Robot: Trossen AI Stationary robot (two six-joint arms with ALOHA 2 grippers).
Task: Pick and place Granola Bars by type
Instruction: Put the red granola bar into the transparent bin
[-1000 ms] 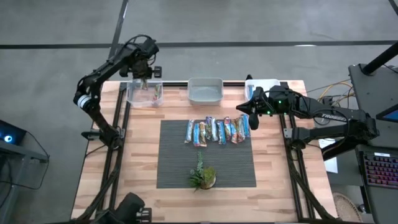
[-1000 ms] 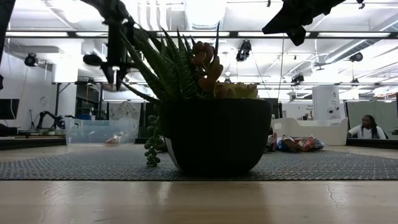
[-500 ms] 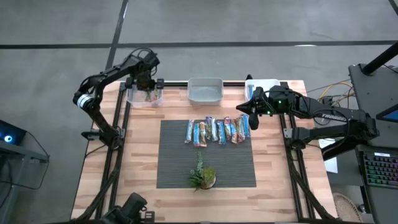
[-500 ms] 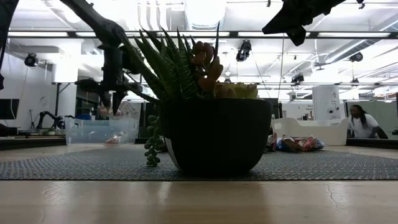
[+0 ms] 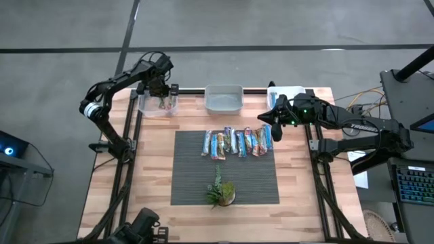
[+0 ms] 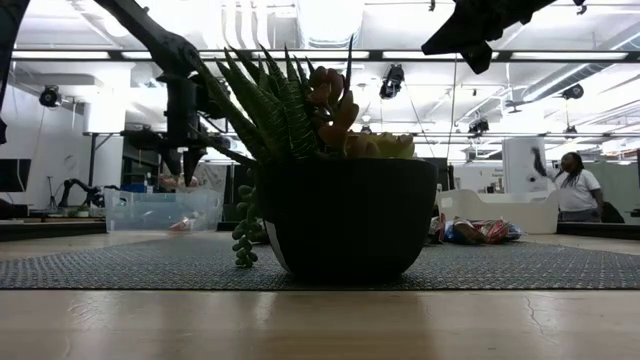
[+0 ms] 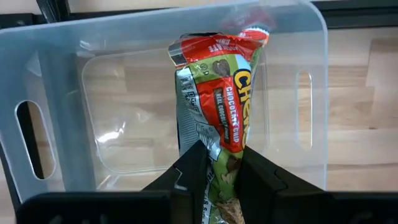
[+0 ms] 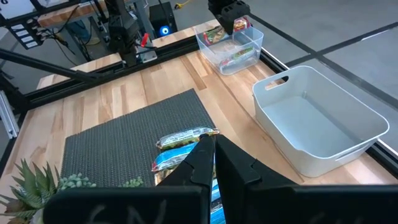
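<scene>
Looking at it now, your left gripper [image 7: 214, 171] is pinching a red-and-green chocolate chip bar [image 7: 217, 118] right above the clear bin [image 5: 157, 105] at the mat's [image 5: 224, 190] far left corner, bar held roughly level so it should drop straight in. That bin already has a bar or two lying inside, so I'd guess that's the pile for this type.

The rest of the bars [image 5: 239, 142] sit in a tidy row on the mat's far edge, side by side, easy to pick one at a time. The middle bin [image 5: 224, 98] beyond the mat looks unused. Your right gripper [image 5: 266, 118] waits by the row's right end, fingers pressed together, holding nothing. The plant [image 5: 220, 192] sits on the mat's near side, out of the way.
</scene>
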